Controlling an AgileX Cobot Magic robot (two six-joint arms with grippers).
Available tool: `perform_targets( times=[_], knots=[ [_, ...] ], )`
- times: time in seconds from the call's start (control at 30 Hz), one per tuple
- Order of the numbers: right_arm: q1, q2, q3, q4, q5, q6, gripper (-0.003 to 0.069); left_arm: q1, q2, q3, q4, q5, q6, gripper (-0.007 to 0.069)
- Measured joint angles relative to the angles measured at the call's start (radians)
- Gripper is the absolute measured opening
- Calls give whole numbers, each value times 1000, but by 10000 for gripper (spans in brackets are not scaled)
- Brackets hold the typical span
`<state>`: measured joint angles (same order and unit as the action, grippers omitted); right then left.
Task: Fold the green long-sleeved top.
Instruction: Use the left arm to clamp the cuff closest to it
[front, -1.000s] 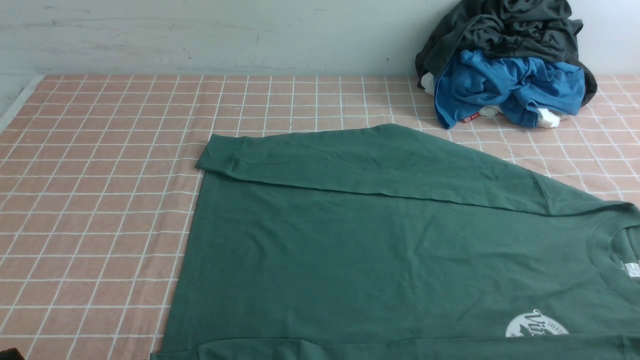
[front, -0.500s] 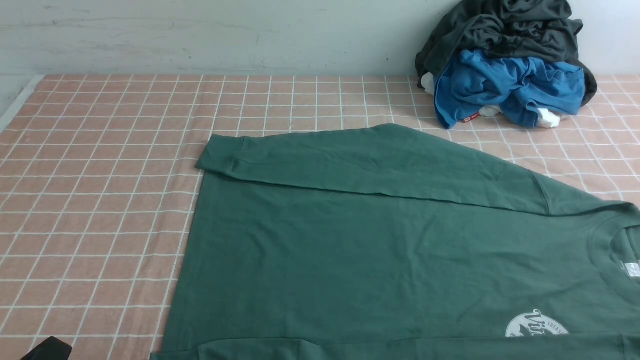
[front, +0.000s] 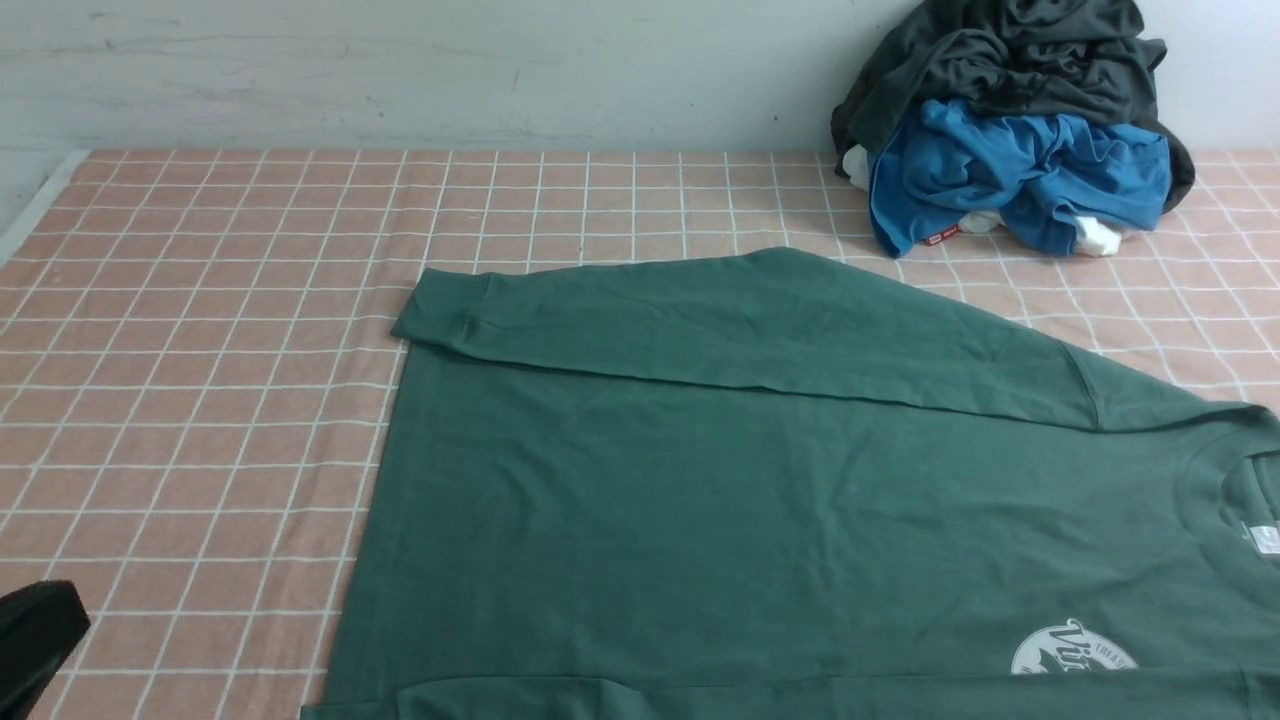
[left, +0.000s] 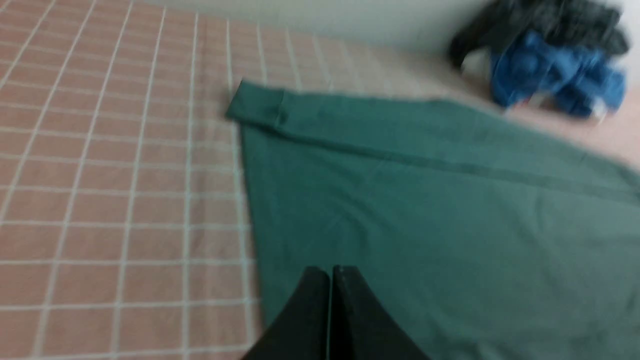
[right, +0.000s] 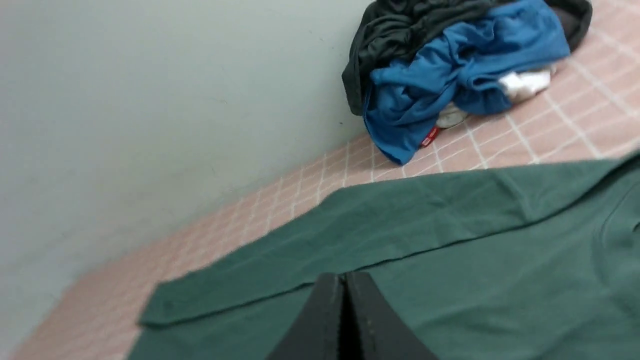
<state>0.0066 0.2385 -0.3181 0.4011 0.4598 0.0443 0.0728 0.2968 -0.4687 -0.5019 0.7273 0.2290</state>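
Up at the far right of the worktop (front: 230, 380), here's the heap: a dark grey garment (front: 1040, 60) crumpled on top, a bright blue garment (front: 1020, 170) bunched beneath it, white cloth (front: 1097, 236) poking out underneath, and a small red tag (front: 940, 235) at its near side. Behind it all runs a pale wall (front: 450, 75), and the heap's dark top rises in front of that.

Now the green long-sleeved top (front: 640, 520), spread wide across the near middle and right of the worktop, its far sleeve laid in along the body, near sleeve lying over the near side. The neck points right, white label showing, and the round white logo is partly covered by the near sleeve. Between the far sleeve and the heap there's a strip of worktop, so the two sit apart.

Edges next: the hem runs down the left, and beyond it lies a broad open stretch of checked cloth, reaching to the wall. The collar and the near sleeve run out of the front view.

And the left fingers (left: 331, 272), in at the near left corner, beside the top and off it, pressed together, pinching nothing. The right fingers (right: 345, 280) are pressed together too, empty.
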Motion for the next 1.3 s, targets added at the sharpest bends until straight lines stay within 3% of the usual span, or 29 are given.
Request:
perform_targets(
  times=[0.13, 0.23, 0.37, 0.43, 0.53, 0.57, 0.6, 0.63, 0.7, 0.87, 1.13, 1.3],
  knots=[
    [5, 283, -283, -122, 233, -169, -14, -29, 268, -208, 218, 224, 23, -7],
    [62, 461, -457, -155, 437, -229, -14, -120, 423, -329, 360, 362, 23, 3],
    [187, 619, -546, -165, 659, -263, -14, -294, 574, -365, 443, 457, 23, 51],
    [211, 640, -550, -165, 690, -270, -14, -336, 609, -366, 452, 472, 23, 70],
    [281, 689, -551, -170, 774, -282, -14, -430, 706, -366, 457, 497, 24, 132],
    [303, 692, -553, -173, 782, -283, -14, -471, 769, -366, 454, 501, 24, 193],
    [304, 692, -553, -173, 782, -286, -14, -475, 776, -366, 455, 501, 24, 193],
    [313, 687, -553, -174, 786, -296, -14, -505, 831, -366, 452, 497, 24, 254],
    [315, 684, -554, -177, 787, -302, -14, -521, 870, -366, 451, 487, 28, 294],
    [319, 675, -554, -180, 790, -309, -14, -596, 1019, -367, 457, 335, 141, 412],
    [319, 675, -554, -179, 790, -309, -14, -625, 1256, -369, 462, 69, 208, 437],
    [319, 675, -554, -178, 790, -312, -14, -625, 1380, -369, 486, 24, 208, 437]
  ],
)
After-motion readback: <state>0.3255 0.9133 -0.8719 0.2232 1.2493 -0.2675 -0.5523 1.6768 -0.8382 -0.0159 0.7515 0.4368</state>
